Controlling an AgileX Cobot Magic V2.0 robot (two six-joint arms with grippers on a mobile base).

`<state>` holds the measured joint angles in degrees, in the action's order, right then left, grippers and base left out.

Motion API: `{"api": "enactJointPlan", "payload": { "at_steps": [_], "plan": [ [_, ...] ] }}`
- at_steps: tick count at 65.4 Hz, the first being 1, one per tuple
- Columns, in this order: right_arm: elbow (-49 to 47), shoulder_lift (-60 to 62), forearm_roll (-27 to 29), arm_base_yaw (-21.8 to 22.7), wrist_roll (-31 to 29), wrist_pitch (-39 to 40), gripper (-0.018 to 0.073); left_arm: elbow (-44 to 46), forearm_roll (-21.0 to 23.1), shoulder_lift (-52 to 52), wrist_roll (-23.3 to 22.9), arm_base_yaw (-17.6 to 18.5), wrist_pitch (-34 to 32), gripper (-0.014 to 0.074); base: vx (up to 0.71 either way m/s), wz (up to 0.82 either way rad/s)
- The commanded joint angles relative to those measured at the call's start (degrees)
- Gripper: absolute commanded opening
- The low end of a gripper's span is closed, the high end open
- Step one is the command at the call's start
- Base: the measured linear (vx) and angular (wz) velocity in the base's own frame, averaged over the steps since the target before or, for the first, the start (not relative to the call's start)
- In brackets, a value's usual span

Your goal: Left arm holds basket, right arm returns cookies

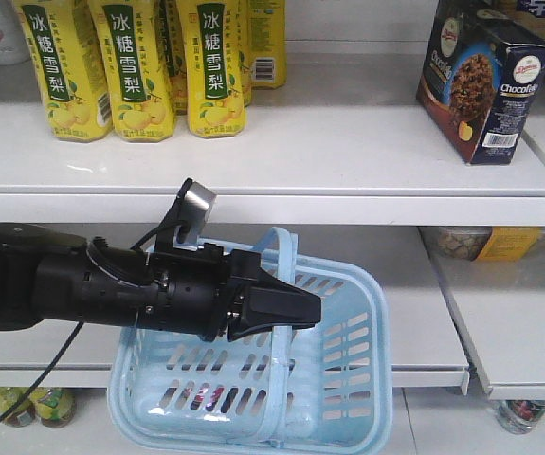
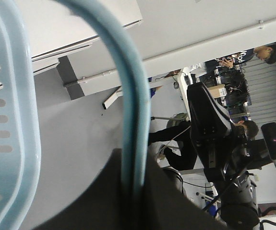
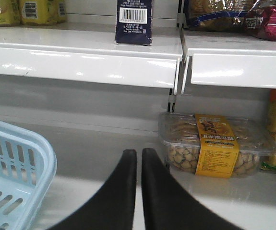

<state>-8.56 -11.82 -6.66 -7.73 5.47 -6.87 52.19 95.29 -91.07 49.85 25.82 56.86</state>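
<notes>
The light blue basket [image 1: 253, 379] hangs in front of the lower shelf. My left arm reaches in from the left, and my left gripper [image 1: 296, 308] is shut on the basket's hoop handle [image 1: 286, 256]. In the left wrist view the handle [image 2: 130, 96] runs down between the dark jaws of the gripper [image 2: 134, 167]. The cookies carton [image 1: 485, 81] stands upright at the right end of the upper shelf and also shows in the right wrist view [image 3: 134, 21]. My right gripper [image 3: 138, 153] is shut and empty, low in front of the lower shelf and right of the basket's rim [image 3: 27, 143].
Yellow pear-drink cartons [image 1: 130, 66] stand at the upper shelf's left. A clear tub of snacks with a yellow label [image 3: 214, 143] sits on the lower shelf just right of my right gripper. Bagged snacks [image 3: 224, 14] lie on the neighbouring upper shelf. Jars [image 1: 26, 403] stand below.
</notes>
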Motion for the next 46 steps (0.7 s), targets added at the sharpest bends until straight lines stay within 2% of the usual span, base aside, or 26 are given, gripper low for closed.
{"api": "enactJointPlan", "payload": {
  "at_steps": [1,23,30,39,46],
  "plan": [
    [-1.6,-0.5,-0.7,0.3,-0.5,4.4,-0.0010,1.8,6.7,2.4,0.2,-0.1,2.2,-0.0003,0.00,0.00],
    [-1.6,-0.5,-0.7,0.3,-0.5,4.4,-0.0010,1.8,6.7,2.5,0.2,-0.1,2.0,-0.0003,0.00,0.00],
    [-1.6,-0.5,-0.7,0.3,-0.5,4.4,-0.0010,0.5,6.4,5.3,0.2,-0.1,-0.1,-0.0003,0.00,0.00],
    [-1.6,-0.5,-0.7,0.3,-0.5,4.4,-0.0010,-3.4,1.6,12.1,0.2,-0.1,-1.3,-0.0003,0.00,0.00],
    [-1.6,-0.5,-0.7,0.3,-0.5,4.4,-0.0010,-8.1,-2.5,18.8,0.2,-0.1,-5.4,-0.0003,0.00,0.00]
  ]
}}
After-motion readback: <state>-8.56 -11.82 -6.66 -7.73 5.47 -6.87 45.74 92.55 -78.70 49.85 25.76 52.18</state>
